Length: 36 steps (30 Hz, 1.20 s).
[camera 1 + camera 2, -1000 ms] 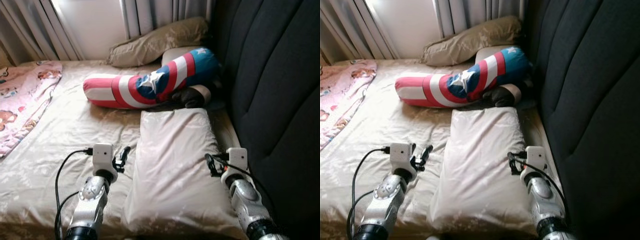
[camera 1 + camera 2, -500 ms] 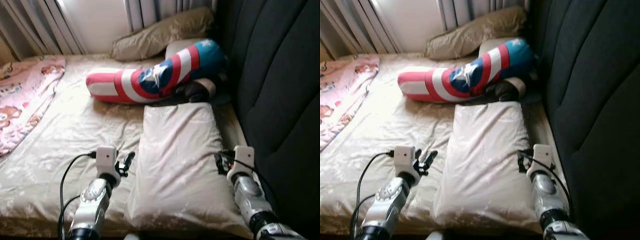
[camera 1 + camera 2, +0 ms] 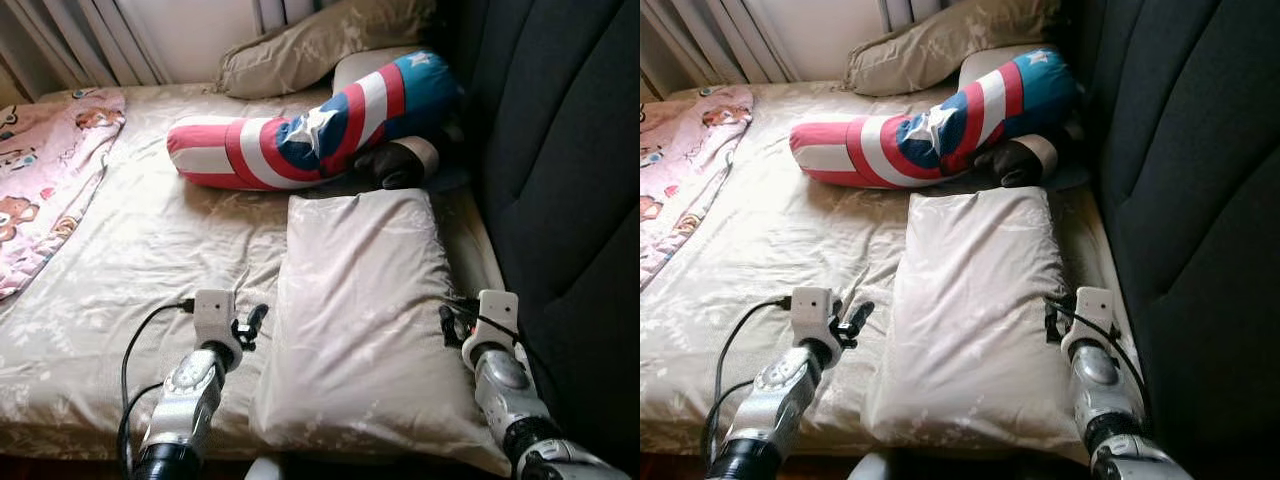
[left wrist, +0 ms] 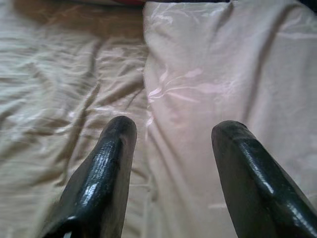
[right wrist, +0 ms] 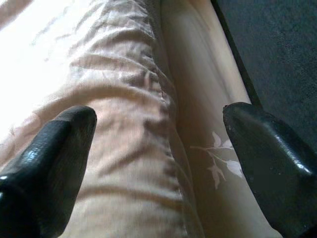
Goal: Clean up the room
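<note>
Bedroom, bed (image 3: 150, 260) headboard side | left gripper (image 4: 171, 163) and right gripper (image 5: 158, 163) both spread wide, flanking pillow (image 3: 360, 300) | advice: pinch both long edges evenly before lifting.

Two silver arms reach forward from the bottom edge of the head views, one at lower left, one at lower right. The left claw (image 3: 250, 324) sits at lower centre-left, its two black fingers (image 4: 106, 171) spread apart. The right claw (image 3: 450, 325) sits at lower right, fingers (image 5: 54, 148) likewise parted wide.
</note>
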Motion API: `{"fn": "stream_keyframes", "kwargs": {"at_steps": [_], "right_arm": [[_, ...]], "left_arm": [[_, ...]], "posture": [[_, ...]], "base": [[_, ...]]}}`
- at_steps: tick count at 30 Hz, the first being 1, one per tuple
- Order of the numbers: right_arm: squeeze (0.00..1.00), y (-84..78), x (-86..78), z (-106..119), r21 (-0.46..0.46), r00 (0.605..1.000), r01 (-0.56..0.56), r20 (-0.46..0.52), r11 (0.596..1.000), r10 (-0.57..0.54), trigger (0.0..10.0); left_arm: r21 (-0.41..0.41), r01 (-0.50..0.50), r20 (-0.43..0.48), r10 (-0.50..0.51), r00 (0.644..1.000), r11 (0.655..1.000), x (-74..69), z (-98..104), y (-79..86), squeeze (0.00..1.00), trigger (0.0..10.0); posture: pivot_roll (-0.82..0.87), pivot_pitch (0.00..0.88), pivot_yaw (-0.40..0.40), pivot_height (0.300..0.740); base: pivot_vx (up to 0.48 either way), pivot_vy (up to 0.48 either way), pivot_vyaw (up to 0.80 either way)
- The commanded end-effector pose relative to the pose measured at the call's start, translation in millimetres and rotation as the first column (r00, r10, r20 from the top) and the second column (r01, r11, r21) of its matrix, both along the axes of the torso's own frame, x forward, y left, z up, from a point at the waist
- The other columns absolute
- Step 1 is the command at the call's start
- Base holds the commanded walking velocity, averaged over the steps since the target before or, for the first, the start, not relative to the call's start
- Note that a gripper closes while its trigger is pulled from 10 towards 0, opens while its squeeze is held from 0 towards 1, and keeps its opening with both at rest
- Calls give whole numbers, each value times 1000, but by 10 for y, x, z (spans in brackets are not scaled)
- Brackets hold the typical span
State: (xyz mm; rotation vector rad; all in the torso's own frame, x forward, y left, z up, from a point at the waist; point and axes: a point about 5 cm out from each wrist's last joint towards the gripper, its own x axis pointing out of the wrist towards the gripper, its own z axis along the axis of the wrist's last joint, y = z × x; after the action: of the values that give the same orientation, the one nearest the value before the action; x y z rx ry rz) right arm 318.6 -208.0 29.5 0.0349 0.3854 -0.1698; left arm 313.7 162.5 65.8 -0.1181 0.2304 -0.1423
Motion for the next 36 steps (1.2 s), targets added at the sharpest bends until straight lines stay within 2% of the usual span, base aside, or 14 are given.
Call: {"fn": "stream_keyframes", "kwargs": {"at_steps": [1,2,4,5,10,14,20,27,28,30,31,33,35,36], "right_arm": [[1000,49,-32,-52,7,1000,-15,-14,1000,15,10000],[1000,62,-37,-58,14,1000,-19,-11,1000,19,10000],[1000,86,-43,-68,16,999,-30,-12,999,30,10000],[1000,103,-48,-78,15,999,-36,-15,999,36,10000],[1000,108,-54,-84,15,999,-40,-16,999,40,10000],[1000,114,-57,-88,16,999,-45,-14,999,45,10000],[1000,128,-62,-93,17,998,-56,-13,998,56,10000],[1000,131,-67,-98,15,998,-61,-14,998,61,10000],[1000,133,-66,-99,16,998,-61,-15,998,61,10000],[1000,138,-62,-98,16,998,-60,-17,998,61,10000],[1000,138,-62,-98,16,998,-60,-17,998,61,10000],[1000,136,-58,-94,18,998,-58,-16,998,58,10000],[1000,132,-58,-93,18,998,-58,-16,998,58,10000],[1000,124,-57,-91,17,998,-57,-17,998,57,10000]], "left_arm": [[5,-45,-12,45,999,999,22,-8,48,0,10000],[28,-59,-16,60,998,998,38,-9,51,0,10000],[6,-69,-15,69,997,998,54,-18,46,0,10000],[-60,-71,-37,69,997,996,70,-51,29,1000,10000],[-171,-77,-76,65,995,982,126,-84,-34,1000,10000],[-169,-87,-85,73,994,982,162,-95,-31,1000,10000],[-140,-58,-99,44,994,988,139,-175,-33,1000,10000],[-141,-90,-92,77,993,986,139,-175,83,1000,10000],[-129,-84,-90,73,993,988,134,-173,125,1000,10000],[-45,37,-102,-41,994,998,90,-199,157,1000,10000],[-45,37,-102,-41,994,998,90,-199,157,1000,10000],[13,109,-95,-107,990,994,52,-195,218,1000,10000],[46,110,-71,-106,992,993,46,-161,284,1000,10000],[107,74,-51,-69,996,992,56,-114,416,1000,10000]], "posture": [[49,135,69,662],[50,134,68,662],[51,133,65,662],[48,137,61,662],[41,151,58,662],[41,158,55,662],[35,166,59,662],[39,177,62,662],[38,178,64,662],[41,179,67,662],[41,179,67,662],[42,177,70,662],[43,175,70,662],[43,175,70,662]], "base": [[0,0,0],[0,0,0],[0,0,0],[0,0,0],[0,0,0],[0,0,0],[0,0,0],[0,0,0],[0,0,0],[0,0,0],[0,0,0],[0,0,0],[0,0,0],[0,0,0]]}}
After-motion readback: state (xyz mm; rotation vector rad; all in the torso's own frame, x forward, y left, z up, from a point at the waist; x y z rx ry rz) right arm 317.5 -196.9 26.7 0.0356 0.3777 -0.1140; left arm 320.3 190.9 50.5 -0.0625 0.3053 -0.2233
